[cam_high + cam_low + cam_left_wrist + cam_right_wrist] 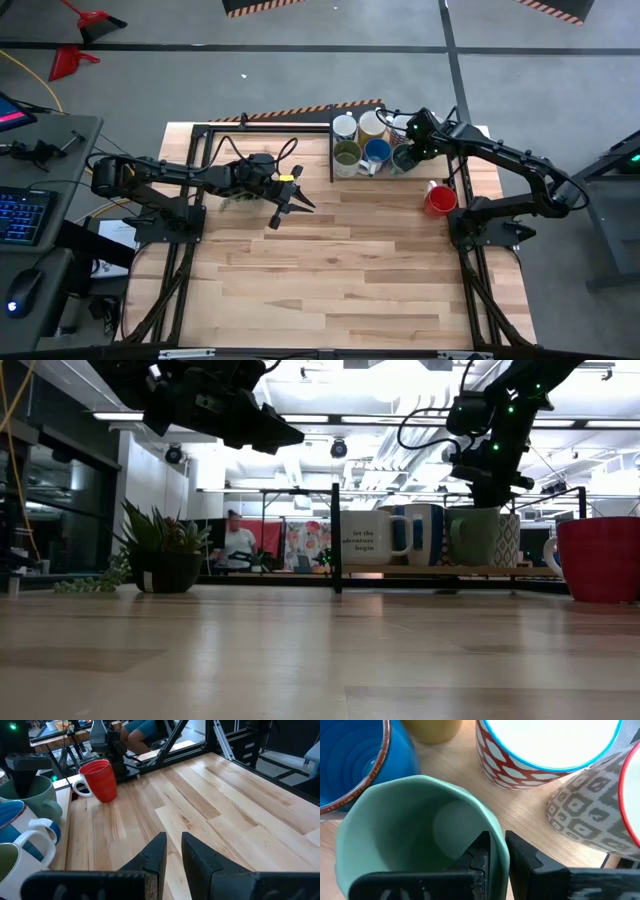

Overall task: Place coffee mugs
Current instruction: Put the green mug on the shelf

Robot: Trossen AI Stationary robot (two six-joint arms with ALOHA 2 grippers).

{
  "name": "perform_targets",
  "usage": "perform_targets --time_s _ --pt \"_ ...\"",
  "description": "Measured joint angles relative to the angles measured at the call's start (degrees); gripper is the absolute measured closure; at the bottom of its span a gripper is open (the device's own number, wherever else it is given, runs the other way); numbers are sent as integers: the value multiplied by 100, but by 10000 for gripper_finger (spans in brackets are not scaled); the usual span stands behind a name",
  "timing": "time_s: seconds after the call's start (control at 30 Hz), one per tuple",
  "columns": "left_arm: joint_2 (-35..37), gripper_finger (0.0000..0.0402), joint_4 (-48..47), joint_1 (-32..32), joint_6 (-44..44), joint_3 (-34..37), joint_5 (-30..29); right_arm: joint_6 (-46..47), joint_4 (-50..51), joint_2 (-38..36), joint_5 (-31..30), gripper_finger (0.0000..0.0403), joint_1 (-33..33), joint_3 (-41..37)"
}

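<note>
Right gripper (408, 152) sits at the table's 1 o'clock, over the mug cluster on the raised tray (352, 177). In the right wrist view its fingers (482, 851) straddle the rim wall of the teal green mug (415, 832), one finger inside the cup, one outside, gap narrow; whether they actually clamp the wall or are just off it, cannot tell. In the low view the teal mug stands upright on the tray under that gripper. Around it: blue mug (350, 760) at its 10 o'clock in the wrist picture, a red-and-white patterned mug (540, 755) with a blue rim at 1 o'clock, a grey patterned mug (585, 815) at 3 o'clock, all close together, nearly touching. High view shows the cluster as two rows: white mug (344, 127) and cream mug (371, 125) at the back, olive green mug (347, 155) and the blue one in front. Red mug (439, 200) stands alone, upright on the bare wood, at 4 o'clock from the cluster, apart from the tray. Left gripper (297, 203) hangs above the table (340, 270) centre-left, around 10 o'clock from table middle, fingers narrow with a slim gap, holding nothing. Potted plant (160, 550) sits on the table beneath the left arm.
</note>
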State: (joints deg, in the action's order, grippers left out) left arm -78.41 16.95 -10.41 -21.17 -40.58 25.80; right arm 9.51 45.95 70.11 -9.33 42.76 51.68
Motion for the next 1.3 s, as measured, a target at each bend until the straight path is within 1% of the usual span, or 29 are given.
perform_targets --time_s 0.4,0.97,1.3 --pt "0 350 0 0 0 2 -2 -101 -1 0 -67 370 0 0" --pt "0 350 -1 1 0 2 -70 -211 -353 0 -117 370 0 0" --pt "0 350 -1 2 0 2 -71 -314 -361 1 -148 370 0 0"
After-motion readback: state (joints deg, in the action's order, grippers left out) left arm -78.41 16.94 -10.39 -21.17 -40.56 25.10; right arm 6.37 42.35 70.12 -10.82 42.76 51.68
